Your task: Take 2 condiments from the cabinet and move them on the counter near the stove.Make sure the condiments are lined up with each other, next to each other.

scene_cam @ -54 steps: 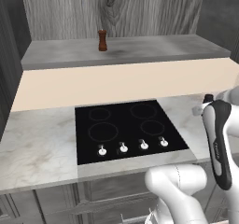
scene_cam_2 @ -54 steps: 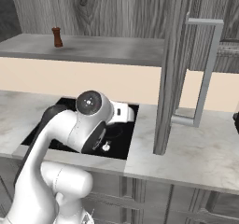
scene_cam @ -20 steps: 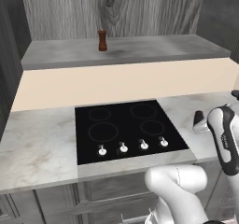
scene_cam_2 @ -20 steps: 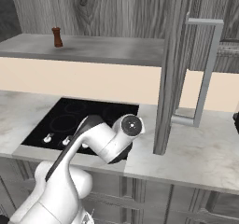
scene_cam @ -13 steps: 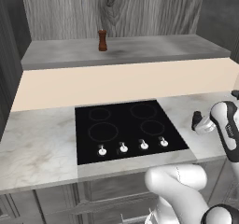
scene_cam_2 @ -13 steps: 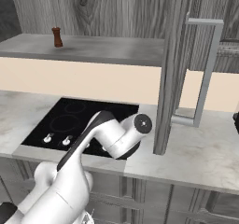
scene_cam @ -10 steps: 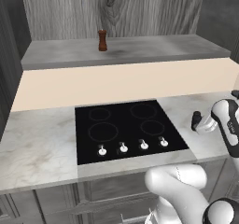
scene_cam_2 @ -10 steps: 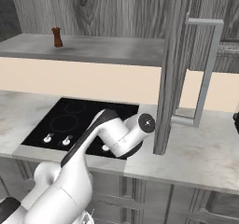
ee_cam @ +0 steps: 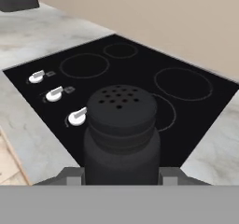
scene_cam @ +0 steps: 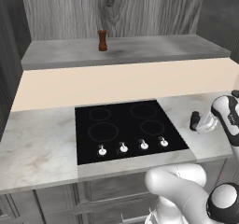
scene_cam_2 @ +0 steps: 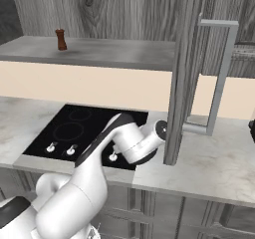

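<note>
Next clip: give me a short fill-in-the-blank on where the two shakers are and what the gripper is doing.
1. The gripper is shut on the ____ shaker.
2. The reddish-brown shaker stands on the cabinet's grey ____.
3. The stove has ____ knobs along its front edge.
4. In the left base view the held shaker is over the counter to the ____ of the stove.

Missing words: black; shelf; four; right

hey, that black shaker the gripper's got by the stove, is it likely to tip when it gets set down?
Probably not much. The black shaker looks squat and wide-bodied, so it should stand steadily on the flat counter. Its smooth, rigid-looking sides may slip a little in the gripper, which is shut on its lower body. The taller, slimmer brown mill on the cabinet shelf seems more tip-prone.
</note>
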